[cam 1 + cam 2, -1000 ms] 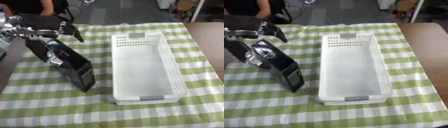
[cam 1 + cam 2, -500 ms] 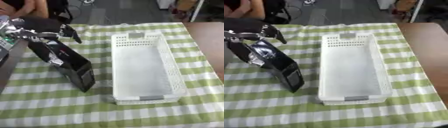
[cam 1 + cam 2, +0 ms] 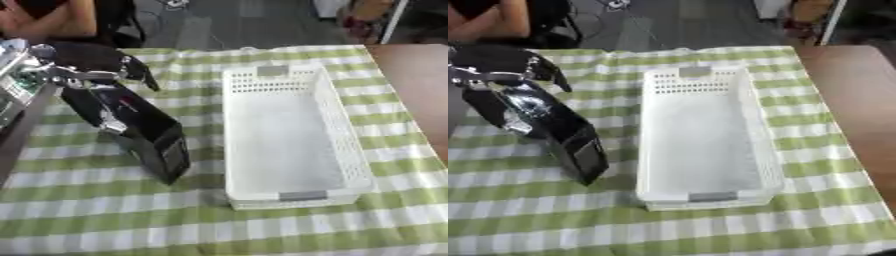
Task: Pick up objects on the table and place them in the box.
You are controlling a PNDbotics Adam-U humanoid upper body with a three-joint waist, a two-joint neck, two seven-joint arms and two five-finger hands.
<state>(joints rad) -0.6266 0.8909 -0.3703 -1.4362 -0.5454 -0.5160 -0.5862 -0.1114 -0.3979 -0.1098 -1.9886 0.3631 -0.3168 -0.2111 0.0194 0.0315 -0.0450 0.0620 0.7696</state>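
Left eye view first: your left hand (image 3: 96, 62) comes in from the upper left and sits over the top end of a long black package (image 3: 140, 130); the fingers are spread open around that end, so it's not gripping the package; the package itself lies on the green-and-white checked cloth on the table (image 3: 105, 210), just left of the box; the white perforated box (image 3: 350, 145) lies lengthwise in the middle of the cloth with nothing in it that I can see; package and box look close but not touching; bare brown table shows at the right edge.

Right eye view, same deal from a slightly shifted angle: the hand is at the far left edge, dark fingers open around the glossy top of the package; there's a pale patch partway down the package's side, can't make out what it is; its lower corner rests on the cloth beside the box's left wall; your right hand doesn't show in either view.
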